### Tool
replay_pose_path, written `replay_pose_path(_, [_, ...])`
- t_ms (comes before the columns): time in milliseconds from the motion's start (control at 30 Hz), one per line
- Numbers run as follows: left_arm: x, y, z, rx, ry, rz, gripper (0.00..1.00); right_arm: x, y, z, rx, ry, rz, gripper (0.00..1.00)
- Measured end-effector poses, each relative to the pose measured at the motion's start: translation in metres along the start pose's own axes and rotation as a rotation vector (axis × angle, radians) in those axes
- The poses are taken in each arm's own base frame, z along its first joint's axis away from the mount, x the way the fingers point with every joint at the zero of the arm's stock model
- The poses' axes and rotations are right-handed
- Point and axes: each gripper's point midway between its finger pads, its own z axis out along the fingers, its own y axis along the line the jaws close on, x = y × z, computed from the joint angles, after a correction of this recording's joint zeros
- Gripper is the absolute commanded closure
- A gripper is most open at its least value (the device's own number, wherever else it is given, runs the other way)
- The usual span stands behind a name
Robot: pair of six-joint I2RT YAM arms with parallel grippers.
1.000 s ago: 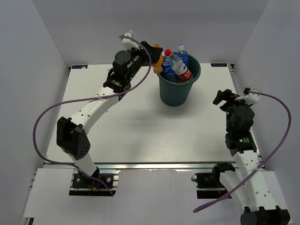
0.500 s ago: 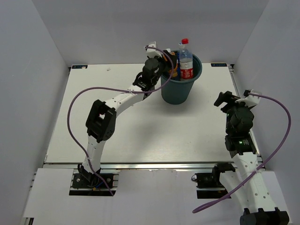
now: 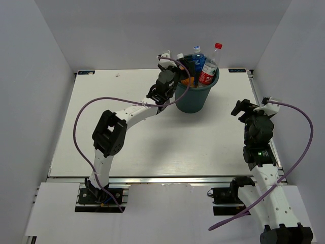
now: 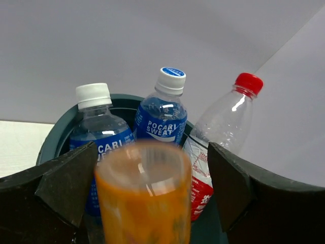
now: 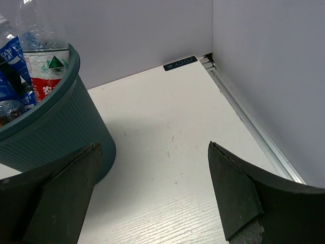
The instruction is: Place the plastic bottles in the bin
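The dark teal bin (image 3: 194, 97) stands at the back of the table with several plastic bottles upright in it. In the left wrist view I see two blue-labelled ones (image 4: 161, 118) (image 4: 103, 137) and a clear one with a red cap (image 4: 226, 124). My left gripper (image 3: 185, 72) hangs over the bin's near rim (image 4: 51, 145), open. An orange-filled bottle (image 4: 144, 201), blurred, sits loose between its spread fingers with a gap on the right. My right gripper (image 3: 242, 108) stands open and empty to the right of the bin (image 5: 56, 127).
White walls close in the table at the back and both sides. A metal rail (image 5: 254, 132) runs along the table's right edge. Purple cables (image 3: 84, 114) loop off both arms.
My left arm swung right with the orange bottle to the bin's rim, and its jaws have opened. The red-capped bottle now leans to the right. The right arm has barely moved.
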Motion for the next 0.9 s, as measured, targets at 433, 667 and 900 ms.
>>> replay_pose_path(433, [-0.036,-0.028,0.01,0.016,0.021,0.062,0.02,0.015,0.012,0.004,-0.066,0.056,-0.013,0.11])
replay_pose_path(667, [-0.091,-0.028,-0.004,-0.07,-0.016,0.153,0.02,0.024,0.021,0.003,-0.115,0.099,-0.015,0.11])
replay_pose_path(900, [-0.169,0.003,-0.047,-0.173,-0.055,0.143,0.02,0.029,0.021,0.001,-0.109,0.147,0.001,0.11])
